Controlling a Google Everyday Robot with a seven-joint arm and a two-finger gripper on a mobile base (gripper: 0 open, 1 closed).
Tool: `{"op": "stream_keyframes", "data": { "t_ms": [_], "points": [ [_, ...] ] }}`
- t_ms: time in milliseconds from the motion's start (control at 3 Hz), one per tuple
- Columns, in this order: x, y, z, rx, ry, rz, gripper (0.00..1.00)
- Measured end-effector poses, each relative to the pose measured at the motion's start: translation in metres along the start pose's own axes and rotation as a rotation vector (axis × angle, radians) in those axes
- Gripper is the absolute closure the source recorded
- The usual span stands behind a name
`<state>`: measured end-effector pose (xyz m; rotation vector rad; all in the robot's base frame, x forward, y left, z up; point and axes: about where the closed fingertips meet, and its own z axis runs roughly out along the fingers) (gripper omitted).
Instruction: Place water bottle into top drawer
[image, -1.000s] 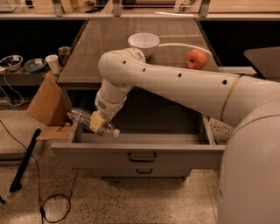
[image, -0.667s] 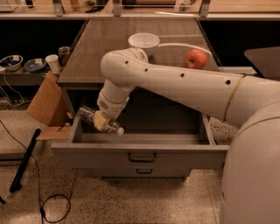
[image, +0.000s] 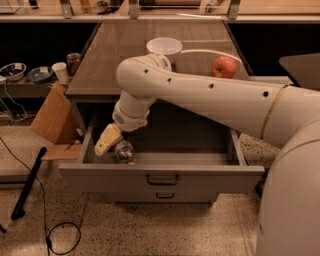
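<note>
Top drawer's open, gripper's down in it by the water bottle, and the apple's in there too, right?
No: the camera view shows the apple on the countertop. The top drawer is open, with the gripper down in it by the water bottle.

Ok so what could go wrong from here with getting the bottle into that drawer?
1. The small clear plastic water bottle is low in the front left corner of the open wide grey top drawer; being round, it might roll.
2. The claw is close to the drawer's left wall, so lifting out could scrape it.
3. The arm's elbow is near the white bowl on the tabletop and may nudge it.
</note>
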<state>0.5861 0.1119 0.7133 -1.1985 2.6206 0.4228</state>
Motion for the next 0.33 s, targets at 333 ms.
{"op": "stream_keyframes", "data": {
  "t_ms": [333],
  "points": [
    [0.0000, 0.0000, 0.0000, 0.000, 0.000, 0.000, 0.00]
  ]
}}
